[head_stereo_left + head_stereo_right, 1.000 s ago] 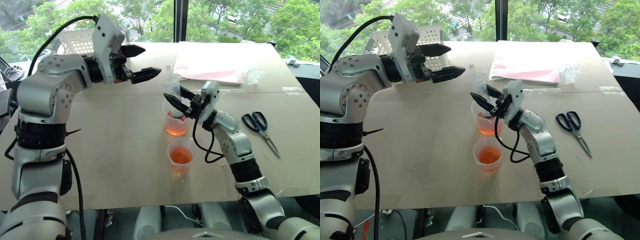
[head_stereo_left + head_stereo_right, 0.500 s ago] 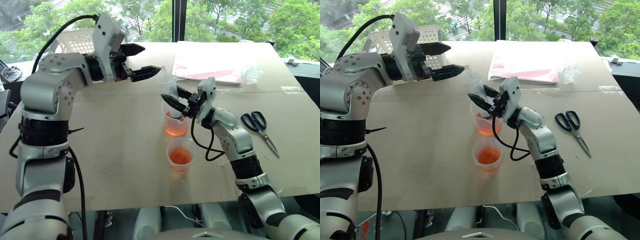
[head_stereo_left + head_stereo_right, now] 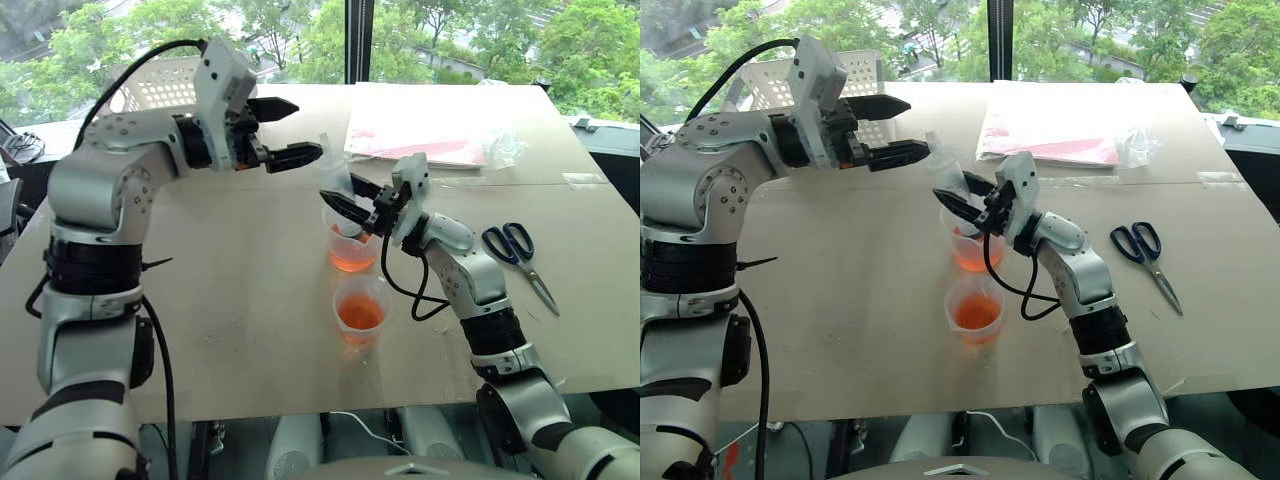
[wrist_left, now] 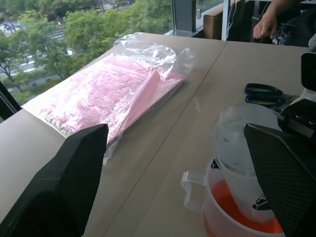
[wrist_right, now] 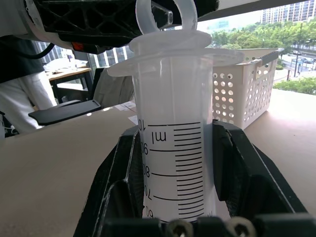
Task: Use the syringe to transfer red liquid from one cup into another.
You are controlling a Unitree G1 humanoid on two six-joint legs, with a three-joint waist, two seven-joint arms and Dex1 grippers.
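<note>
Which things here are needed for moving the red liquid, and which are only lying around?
Needed: syringe, held by right gripper; spouted cup; small cup; left gripper.
Lying around: scissors; pink packet in plastic; white basket.

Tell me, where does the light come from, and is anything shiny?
Left eye view: daylight comes in through the windows behind the table, and the red liquid glows in the smaller cup. Left wrist view: the plastic bag has pale shiny patches on its wrinkles. Right wrist view: the syringe stands against the table and the white basket, lit from behind.
</note>
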